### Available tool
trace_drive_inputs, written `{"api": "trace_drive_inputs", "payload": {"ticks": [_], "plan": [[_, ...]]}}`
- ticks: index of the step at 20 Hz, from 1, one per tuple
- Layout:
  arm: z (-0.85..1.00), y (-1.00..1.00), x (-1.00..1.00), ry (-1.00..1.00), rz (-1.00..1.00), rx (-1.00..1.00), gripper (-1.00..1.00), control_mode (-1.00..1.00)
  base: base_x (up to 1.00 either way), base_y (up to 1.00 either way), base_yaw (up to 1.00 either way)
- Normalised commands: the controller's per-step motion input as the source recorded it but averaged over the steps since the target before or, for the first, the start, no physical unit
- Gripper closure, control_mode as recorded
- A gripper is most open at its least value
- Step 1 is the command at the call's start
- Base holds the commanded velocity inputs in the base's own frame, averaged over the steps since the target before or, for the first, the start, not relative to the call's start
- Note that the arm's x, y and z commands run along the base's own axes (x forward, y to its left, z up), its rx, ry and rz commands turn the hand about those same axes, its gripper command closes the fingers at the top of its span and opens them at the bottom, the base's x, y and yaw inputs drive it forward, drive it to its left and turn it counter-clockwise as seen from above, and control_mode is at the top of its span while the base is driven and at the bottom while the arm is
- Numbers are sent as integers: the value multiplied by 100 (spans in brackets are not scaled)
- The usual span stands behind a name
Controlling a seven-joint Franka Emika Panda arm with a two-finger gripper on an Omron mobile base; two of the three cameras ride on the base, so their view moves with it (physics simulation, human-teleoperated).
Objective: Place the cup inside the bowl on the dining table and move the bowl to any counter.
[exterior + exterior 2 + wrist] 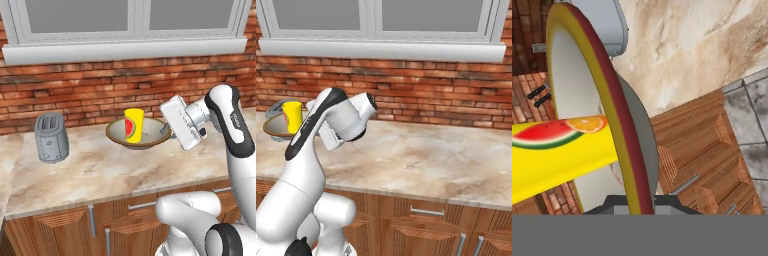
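The bowl, tan-grey inside with a dark rim, is at the counter in front of the brick wall. I cannot tell whether it rests on the top or hangs just above it. The yellow cup with the watermelon mark stands upright inside the bowl. My gripper is shut on the bowl's right rim. In the hand view the rim runs edge-on between my fingertips, with the cup beside it. From the right base view, the bowl and cup sit far left. The dining table is out of view.
A grey toaster stands on the counter left of the bowl, a hand's width away. The brick wall and window sill rise right behind. Wooden cabinets with silver handles sit below. The counter stretches bare to the right.
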Motion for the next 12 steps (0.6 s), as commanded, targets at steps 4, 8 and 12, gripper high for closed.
{"api": "trace_drive_inputs", "payload": {"ticks": [4,8,12], "plan": [[0,0,0,0,0,0,100,-100,0,0,0],[0,0,0,0,0,0,100,-100,0,0,0],[-24,0,-1,0,0,2,100,-100,0,0,0]]}}
